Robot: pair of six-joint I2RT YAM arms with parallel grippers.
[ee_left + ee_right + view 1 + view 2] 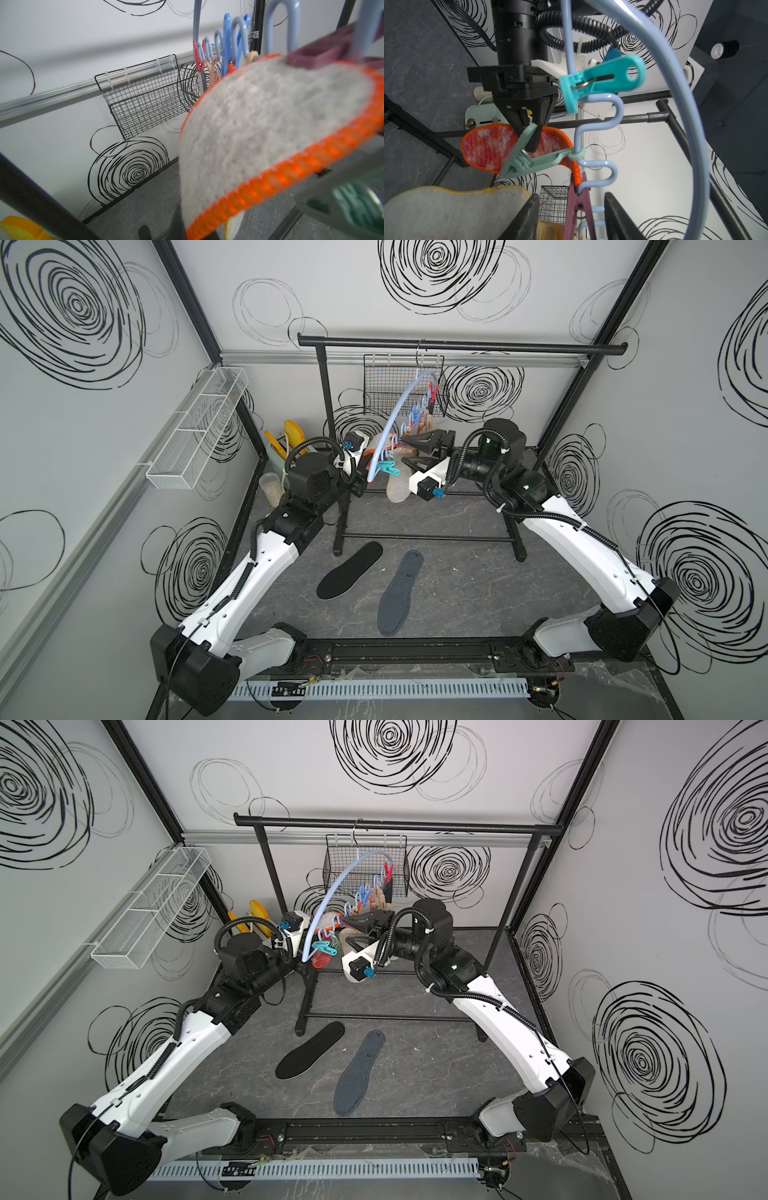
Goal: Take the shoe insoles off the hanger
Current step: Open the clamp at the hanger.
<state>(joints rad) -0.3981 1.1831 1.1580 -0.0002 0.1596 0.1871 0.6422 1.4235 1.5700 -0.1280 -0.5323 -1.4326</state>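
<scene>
I have the left claw (527, 142) clamped on the pale green plastic clip peg (533, 161). The mottled red, orange-edged fabric insole (483, 149) hangs just behind it from the pale blue arched plastic hanger (695, 133). The right claw (572, 197) stands apart, straddling the purple peg (576, 209) pinching that insole's edge. I judge it light, floppy, slightly grippy: take the stitched rim beside the peg. A flat black insole (351, 570) and a dark grey-blue insole (399, 593) lie on the tabletop (457, 585), well below both claws
</scene>
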